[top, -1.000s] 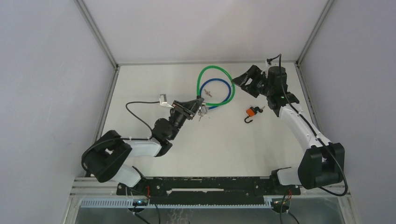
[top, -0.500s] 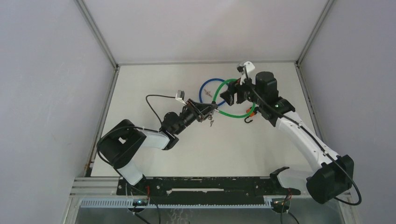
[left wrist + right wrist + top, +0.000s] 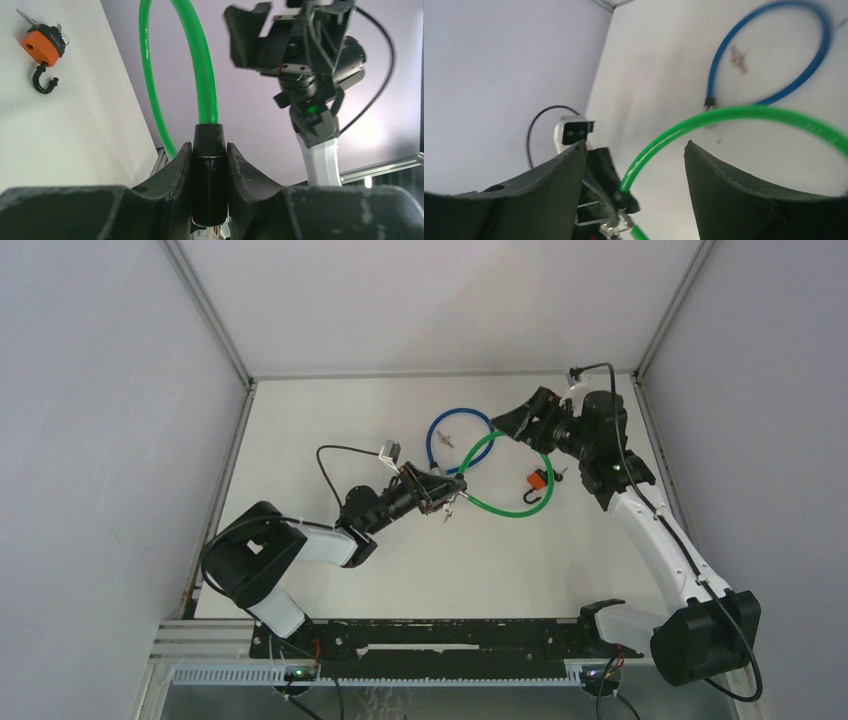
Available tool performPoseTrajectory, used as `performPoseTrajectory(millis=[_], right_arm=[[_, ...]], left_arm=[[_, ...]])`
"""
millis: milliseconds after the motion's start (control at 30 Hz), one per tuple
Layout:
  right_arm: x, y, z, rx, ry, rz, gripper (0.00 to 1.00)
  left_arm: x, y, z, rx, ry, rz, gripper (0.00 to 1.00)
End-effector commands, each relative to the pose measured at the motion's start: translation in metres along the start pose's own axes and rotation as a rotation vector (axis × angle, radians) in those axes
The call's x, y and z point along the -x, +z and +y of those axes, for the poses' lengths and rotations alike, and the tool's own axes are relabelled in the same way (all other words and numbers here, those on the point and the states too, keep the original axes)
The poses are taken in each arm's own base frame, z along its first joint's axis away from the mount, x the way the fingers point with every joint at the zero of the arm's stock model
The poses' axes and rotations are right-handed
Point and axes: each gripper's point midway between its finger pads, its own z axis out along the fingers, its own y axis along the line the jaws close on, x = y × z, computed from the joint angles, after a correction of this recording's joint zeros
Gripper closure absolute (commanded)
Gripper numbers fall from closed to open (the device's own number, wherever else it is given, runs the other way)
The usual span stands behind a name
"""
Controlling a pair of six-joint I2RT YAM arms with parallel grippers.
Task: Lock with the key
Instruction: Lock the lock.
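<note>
- Green cable lock [image 3: 487, 448]: over the mid tabletop, its black end piece [image 3: 208, 175] pinched in the L gripper [image 3: 447, 490].
- From that end the cable arcs up toward the R gripper [image 3: 517, 423]. It then sweeps down-right past the orange padlock [image 3: 539, 479] and loops back left to the L gripper.
- L wrist view: both fingers [image 3: 180, 165] press the sides of the black end piece, and the green cable rises straight out of its top.
- Small metal bits, prob. keys [image 3: 450, 508], hang just under the L gripper; too small to be sure.
- Orange padlock lies flat on the tabletop, R of centre, w/ its black shackle [image 3: 530, 497] swung out like a hook. L wrist view shows a key [image 3: 26, 18] sticking out of its far end.
- Blue cable lock [image 3: 437, 432]: a loop lying flat on the tabletop, behind the green one; the green arc crosses over its R side.
- Small metal piece [image 3: 447, 437] lies inside the blue loop; can't tell what it is.
- R gripper: fingers spread wide, hanging above the top of the green arc. R wrist view has the green cable running across the gap btwn the fingers [image 3: 554, 180], touching neither.
- Tabletop [image 3: 330, 420]: white, w/ grey walls on three sides.
</note>
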Motion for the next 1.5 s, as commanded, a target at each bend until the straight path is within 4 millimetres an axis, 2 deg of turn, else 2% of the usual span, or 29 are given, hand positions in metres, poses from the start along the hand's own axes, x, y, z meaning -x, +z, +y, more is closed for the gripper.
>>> performPoseTrajectory(millis=[0, 167, 367, 567, 800, 933, 1100, 1133, 1167, 1233, 1267, 1467], right_arm=[[-0.025, 0.003, 0.021, 0.105, 0.386, 0.063, 0.23], [-0.047, 0.015, 0.017, 0.075, 0.454, 0.114, 0.24], [-0.066, 0.038, 0.011, 0.05, 0.525, 0.176, 0.25], [-0.073, 0.059, 0.011, 0.075, 0.548, 0.197, 0.32], [-0.075, 0.067, 0.007, 0.077, 0.56, 0.203, 0.68], [-0.075, 0.067, 0.004, 0.07, 0.569, 0.203, 1.0], [-0.073, 0.063, 0.0, 0.029, 0.57, 0.18, 1.0], [-0.072, 0.062, -0.001, 0.02, 0.564, 0.168, 1.0], [-0.07, 0.06, -0.002, 0.01, 0.561, 0.158, 1.0], [-0.068, 0.057, -0.005, -0.012, 0.559, 0.143, 1.0], [-0.067, 0.055, -0.007, -0.021, 0.563, 0.134, 1.0], [-0.064, 0.048, -0.017, -0.07, 0.584, 0.121, 1.0]], left_arm=[[0.0, -0.003, -0.04, -0.144, 0.052, 0.017, 1.0], [0.0, -0.005, -0.04, -0.144, 0.055, 0.015, 1.0], [-0.002, -0.005, -0.039, -0.146, 0.047, 0.026, 1.0], [-0.004, -0.004, -0.035, -0.139, 0.035, 0.042, 1.0], [-0.005, -0.003, -0.03, -0.13, 0.027, 0.045, 1.0], [-0.004, -0.003, -0.028, -0.125, 0.026, 0.042, 1.0], [-0.004, -0.003, -0.025, -0.117, 0.024, 0.039, 1.0], [-0.004, -0.003, -0.023, -0.114, 0.028, 0.039, 0.98], [-0.003, -0.003, -0.023, -0.113, 0.031, 0.036, 0.92], [-0.002, -0.004, -0.021, -0.108, 0.034, 0.026, 0.74], [-0.001, -0.004, -0.02, -0.104, 0.035, 0.014, 0.68], [0.003, -0.006, -0.013, -0.082, 0.031, -0.009, 0.46]])
